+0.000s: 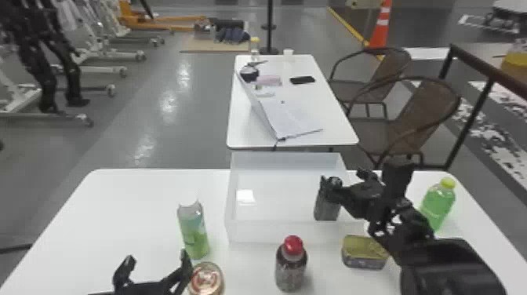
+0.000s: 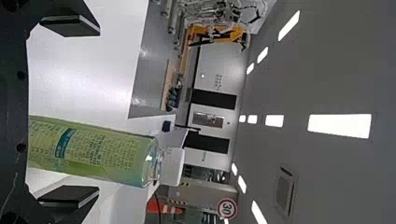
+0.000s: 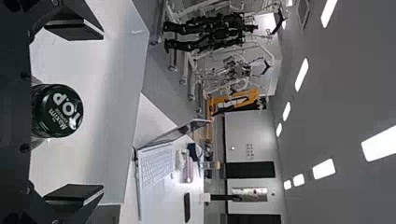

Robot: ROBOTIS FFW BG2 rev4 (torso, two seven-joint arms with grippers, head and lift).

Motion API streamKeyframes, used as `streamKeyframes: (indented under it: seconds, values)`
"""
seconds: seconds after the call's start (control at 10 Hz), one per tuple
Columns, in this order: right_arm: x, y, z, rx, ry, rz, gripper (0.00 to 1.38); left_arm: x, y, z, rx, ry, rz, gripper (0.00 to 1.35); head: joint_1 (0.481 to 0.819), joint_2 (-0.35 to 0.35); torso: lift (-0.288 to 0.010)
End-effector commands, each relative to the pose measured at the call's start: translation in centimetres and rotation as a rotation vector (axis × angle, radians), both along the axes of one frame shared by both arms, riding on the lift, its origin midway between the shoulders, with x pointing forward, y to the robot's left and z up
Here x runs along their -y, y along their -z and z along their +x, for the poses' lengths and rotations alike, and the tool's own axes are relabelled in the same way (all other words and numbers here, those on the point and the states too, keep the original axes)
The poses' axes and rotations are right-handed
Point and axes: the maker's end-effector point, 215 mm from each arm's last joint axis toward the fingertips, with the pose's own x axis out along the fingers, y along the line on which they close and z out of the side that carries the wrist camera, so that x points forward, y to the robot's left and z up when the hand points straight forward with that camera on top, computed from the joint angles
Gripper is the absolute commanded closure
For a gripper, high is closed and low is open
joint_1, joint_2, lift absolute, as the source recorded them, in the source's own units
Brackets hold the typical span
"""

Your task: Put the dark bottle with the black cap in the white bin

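Nearest you, your left gripper (image 1: 157, 257) stands wide open, grasping nothing, beside a gold-topped can (image 1: 206, 277). The red-capped bottle (image 1: 291, 270) stands to the right of the can, and a low tin (image 1: 363, 257) farther right. Just beyond your left fingers you have a green-labelled bottle (image 1: 194, 235) with a white cap. Past these lies the white bin (image 1: 274, 204); your dark bottle (image 1: 327, 208) stands upright inside, toward its right side. You see its body as dark grey, its round cap (image 3: 58, 110) near-black with pale lettering. Your right gripper (image 1: 347, 178) is spread around that cap, released, a gap at each finger. Farther off, a laptop (image 1: 292, 117) sits open on another table (image 1: 329, 135).
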Motion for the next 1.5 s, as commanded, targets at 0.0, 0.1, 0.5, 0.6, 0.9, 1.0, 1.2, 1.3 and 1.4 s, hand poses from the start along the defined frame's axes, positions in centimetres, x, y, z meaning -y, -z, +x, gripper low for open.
streamKeyframes:
  seconds: [0.0, 0.1, 0.5, 0.6, 0.9, 1.0, 1.2, 1.3, 1.4]
  values:
    - [1.0, -1.7, -2.9, 0.05, 0.033, -0.043, 0.13, 0.1, -0.1, 0.1, 0.005, -0.001, -0.003, 0.11, 0.549, 0.0, -0.1]
    - [2.3, -2.6, -4.7, 0.072, 0.059, -0.072, 0.13, 0.2, -0.2, 0.1, 0.006, 0.0, -0.003, 0.11, 0.549, 0.0, -0.1]
    - [7.4, 1.5, -12.7, 0.022, 0.215, -0.091, 0.13, 0.2, -1.6, 0.1, 0.047, 0.003, 0.039, 0.11, 0.549, 0.0, -0.1]
    - [8.6, 2.0, -13.8, 0.01, 0.239, -0.088, 0.13, -0.1, -1.7, 0.0, 0.051, -0.003, 0.041, 0.11, 0.549, 0.0, -0.1]
    - [8.8, 2.6, -17.8, -0.016, 0.239, -0.085, 0.14, -0.3, -1.3, -0.3, 0.042, -0.005, 0.049, 0.11, 0.549, 0.0, -0.1]
    - [8.3, 3.2, -19.9, -0.05, 0.227, -0.076, 0.13, -0.4, -0.8, -0.6, 0.027, -0.007, 0.05, 0.11, 0.549, 0.0, -0.1]
    - [7.8, 4.5, -22.1, -0.095, 0.212, -0.091, 0.14, -0.8, -0.2, -1.0, 0.004, -0.007, 0.066, 0.11, 0.549, 0.0, -0.1]
    - [7.6, 5.0, -22.0, -0.103, 0.201, -0.093, 0.14, -0.6, 0.0, -0.9, -0.003, -0.001, 0.064, 0.11, 0.549, 0.0, -0.1]
    - [7.4, 5.2, -21.7, -0.102, 0.195, -0.095, 0.14, -0.4, -0.1, -0.7, -0.001, 0.007, 0.064, 0.11, 0.549, 0.0, -0.1]
